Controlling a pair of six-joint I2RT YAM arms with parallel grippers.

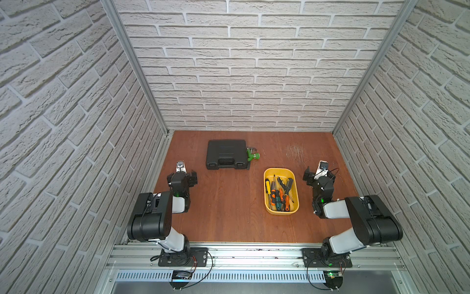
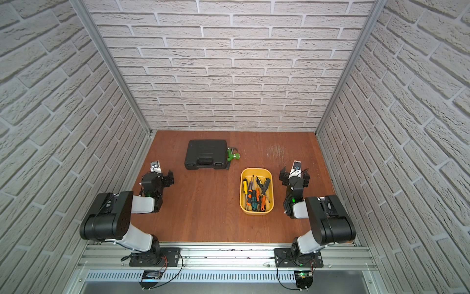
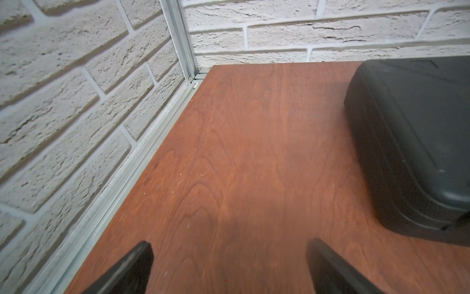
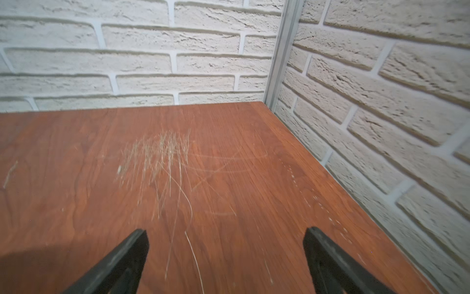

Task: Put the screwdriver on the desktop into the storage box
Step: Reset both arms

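Storage box (image 1: pixel 281 212), one, yellow: holds a heap of screwdrivers (image 1: pixel 279 193), several, handles overlapping, so you can't get an exact count. Black tool case (image 1: pixel 226 154), one, lid shut, behind the box to its left, with a green-handled tool (image 1: pixel 253 155) against its box-side edge. Two arms, both folded over the desktop (image 1: pixel 223 208): your left gripper (image 3: pixel 229 252) well left of the box, right gripper (image 4: pixel 226 236) just right of it, fingers spread wide, holding nothing

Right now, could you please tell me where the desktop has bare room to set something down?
The desktop is bare in the middle, between the left arm and the yellow box, in front of the black case. Also bare: the scuffed patch behind the box. Crowded: the box, full of screwdrivers, and the green tool tight against the case.
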